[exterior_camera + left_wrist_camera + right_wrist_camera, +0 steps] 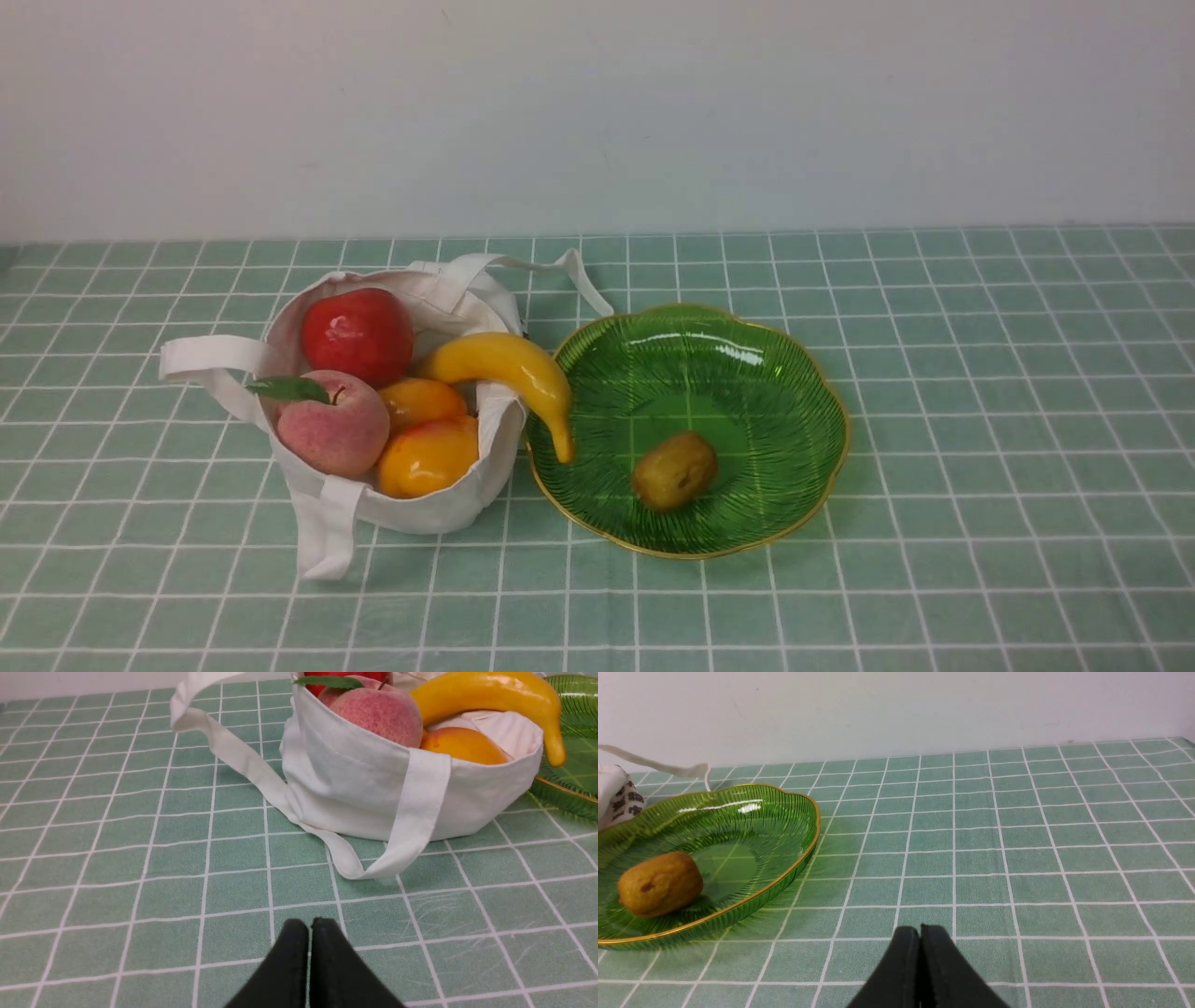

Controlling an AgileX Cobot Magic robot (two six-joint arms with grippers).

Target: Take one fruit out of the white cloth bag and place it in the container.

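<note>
The olive-brown kiwi-like fruit [675, 470] [660, 884] lies in the green glass dish [784, 364] [784, 812] [574, 765], toward its near side. The white cloth bag [420, 509] [364, 779] [616, 795] slumps just left of the dish. My left gripper [310, 926] is shut and empty over the cloth, well short of the bag. My right gripper [920, 933] is shut and empty, to the right of the dish. Neither gripper shows in the front view.
In the bag are a red apple [358, 334], a peach [332, 422] [378, 711], two orange fruits [428, 455] [462, 745] and a banana [513, 373] [490, 695] whose tip hangs over the dish rim. A green checked cloth [980, 420] covers the table, ending at a white wall.
</note>
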